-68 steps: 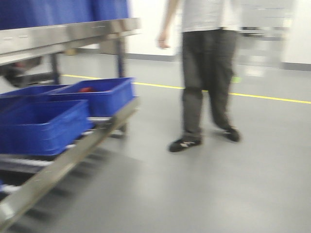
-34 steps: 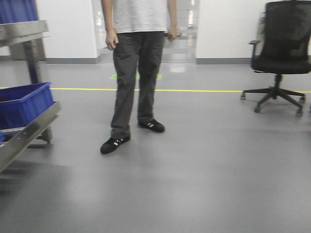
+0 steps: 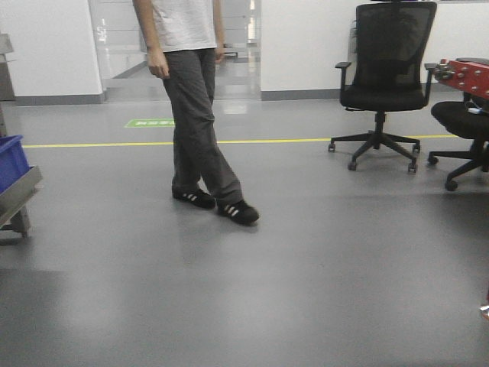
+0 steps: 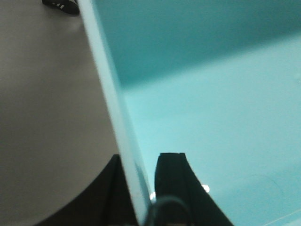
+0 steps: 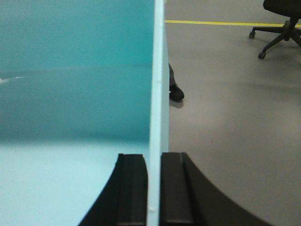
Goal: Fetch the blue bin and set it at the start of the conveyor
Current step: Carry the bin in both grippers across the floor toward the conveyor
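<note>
The blue bin [image 4: 211, 117] is a pale turquoise tub and fills most of both wrist views; it does not show in the front view. My left gripper [image 4: 141, 162] is shut on its left wall, one black finger outside and one inside. On the opposite wall [image 5: 157, 94] my right gripper [image 5: 153, 160] is shut the same way, pinching the thin rim. The inside of the bin [image 5: 70, 94] holds nothing. Grey floor lies beneath it. The conveyor start is out of view.
A person [image 3: 195, 115] stands on the grey floor ahead, left of centre. Two black office chairs [image 3: 382, 84] [image 3: 466, 130] stand at the back right by a red object [image 3: 466, 76]. A dark blue ribbed bin [image 3: 9, 160] on a steel rack [image 3: 19, 191] sits at the left edge.
The front view has swung to the right: the steel rack with dark blue bins slid off to the left edge, and the office chairs came into view at the right.
</note>
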